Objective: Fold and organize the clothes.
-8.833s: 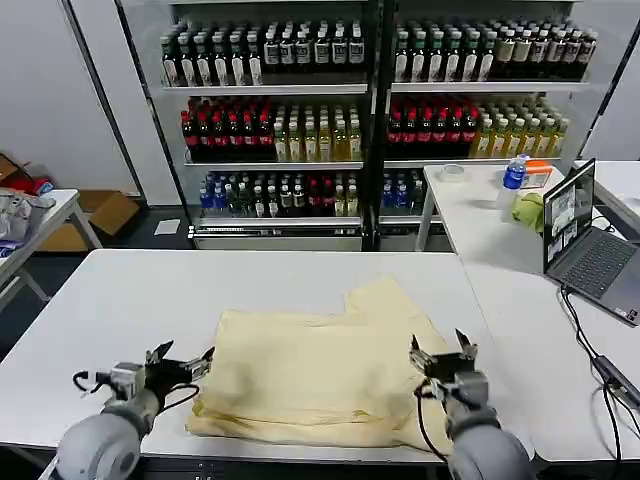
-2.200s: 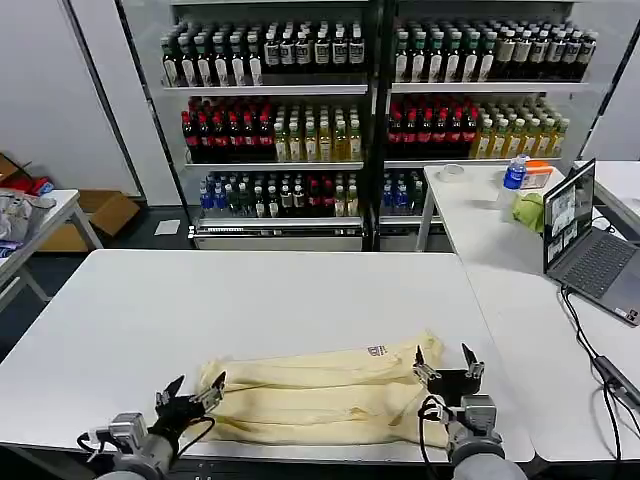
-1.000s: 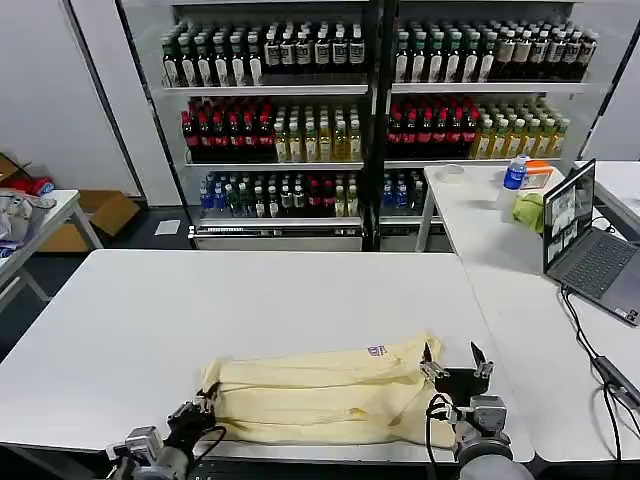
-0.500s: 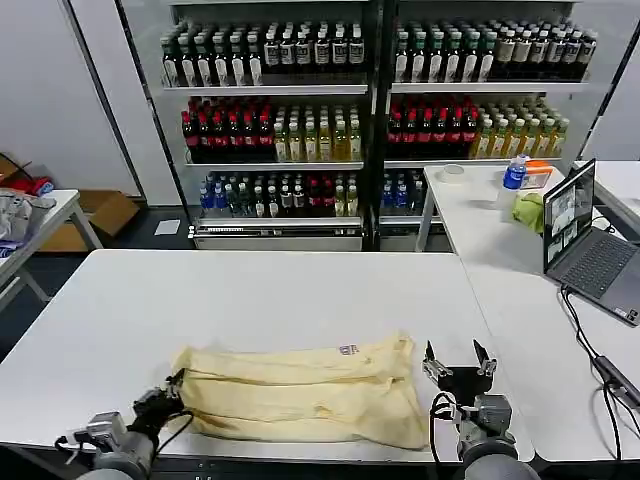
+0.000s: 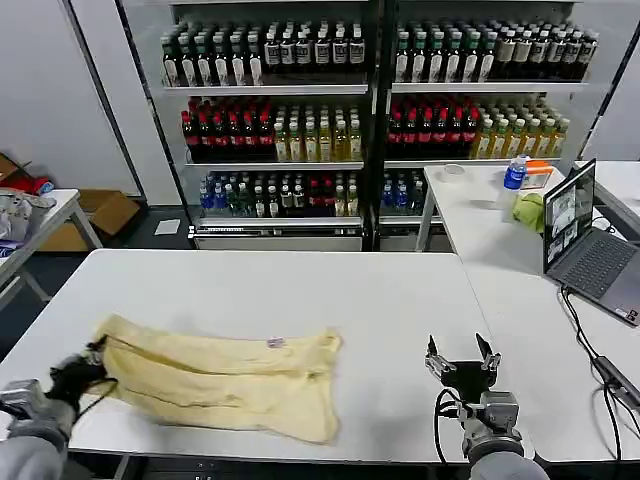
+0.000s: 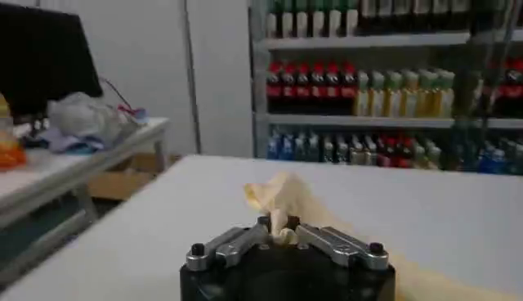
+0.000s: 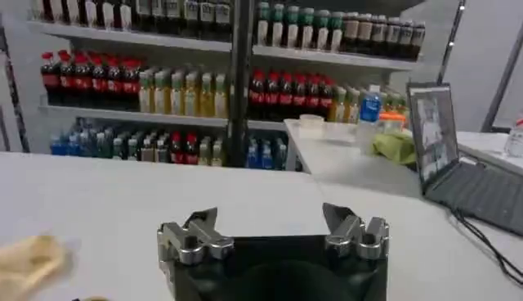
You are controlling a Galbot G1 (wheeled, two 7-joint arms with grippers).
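Since the frame before, the T-shirt (image 5: 222, 375) has slid from the middle-right of the worktop (image 5: 300, 290) to its left part, and the left pincer (image 5: 82, 372) has gone with it. The shirt lies as a long folded band near the front edge, with a small label (image 5: 271, 343) too small to read. The left pincer is clamped on the shirt's left end, close to the worktop's left edge. The right pincer (image 5: 462, 362) stands with fingers apart above bare worktop, well apart from the shirt. Behind, shelves (image 5: 370, 110) hold rows of bottles.
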